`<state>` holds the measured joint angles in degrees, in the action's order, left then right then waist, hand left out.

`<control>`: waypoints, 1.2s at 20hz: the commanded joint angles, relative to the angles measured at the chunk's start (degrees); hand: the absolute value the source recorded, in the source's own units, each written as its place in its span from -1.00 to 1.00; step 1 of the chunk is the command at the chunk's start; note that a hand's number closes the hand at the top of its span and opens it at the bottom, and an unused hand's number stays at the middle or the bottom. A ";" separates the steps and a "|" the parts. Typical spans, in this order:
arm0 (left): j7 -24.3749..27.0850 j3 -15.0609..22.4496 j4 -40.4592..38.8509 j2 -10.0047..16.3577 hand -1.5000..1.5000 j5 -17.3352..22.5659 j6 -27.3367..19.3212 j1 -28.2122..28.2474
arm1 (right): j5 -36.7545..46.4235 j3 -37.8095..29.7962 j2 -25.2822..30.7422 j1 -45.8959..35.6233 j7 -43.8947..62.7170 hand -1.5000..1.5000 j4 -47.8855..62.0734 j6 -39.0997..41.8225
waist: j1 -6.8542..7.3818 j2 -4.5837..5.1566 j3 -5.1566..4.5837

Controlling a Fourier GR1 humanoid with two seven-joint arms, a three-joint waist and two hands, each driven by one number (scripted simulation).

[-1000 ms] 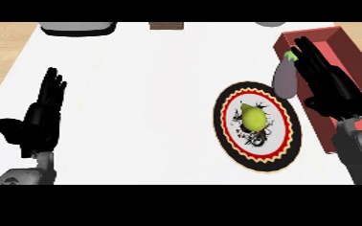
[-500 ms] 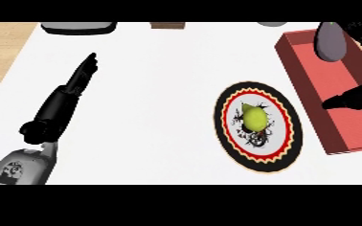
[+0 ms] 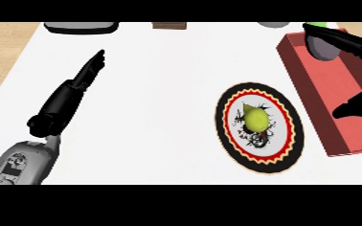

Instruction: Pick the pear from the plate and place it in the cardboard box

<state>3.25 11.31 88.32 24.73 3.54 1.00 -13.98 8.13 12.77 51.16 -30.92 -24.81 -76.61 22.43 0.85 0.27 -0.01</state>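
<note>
Evidently the pear (image 3: 256,118) sits ungrasped on its plate (image 3: 221,124); the right robot hand (image 3: 345,41), closed around the eggplant, must next reach it

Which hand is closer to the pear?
The right hand, above the red box next to the plate. The left hand lies far off across the counter, fingers straight.
</note>
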 commanded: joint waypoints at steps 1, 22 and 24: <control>3.51 -1.56 -1.76 0.89 0.00 0.25 1.32 1.78 | 8.94 6.64 2.17 -1.40 1.84 -1.00 -2.93 2.41 | 0.17 -0.13 -0.10; -2.99 -4.68 1.82 -2.09 0.00 -1.89 4.56 -0.43 | 20.11 14.94 -14.45 -0.39 39.16 -1.00 -23.54 24.15 | -0.67 -0.31 0.01; 4.90 -6.16 -5.37 -1.43 0.00 -2.80 5.98 0.48 | 24.79 18.57 -15.31 4.27 37.57 -1.00 -23.70 19.79 | -0.90 -0.18 0.01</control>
<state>4.40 7.02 86.84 22.74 0.93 4.87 -13.53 28.13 28.63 38.23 -31.09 13.41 -100.83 44.45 0.02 -0.07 -0.03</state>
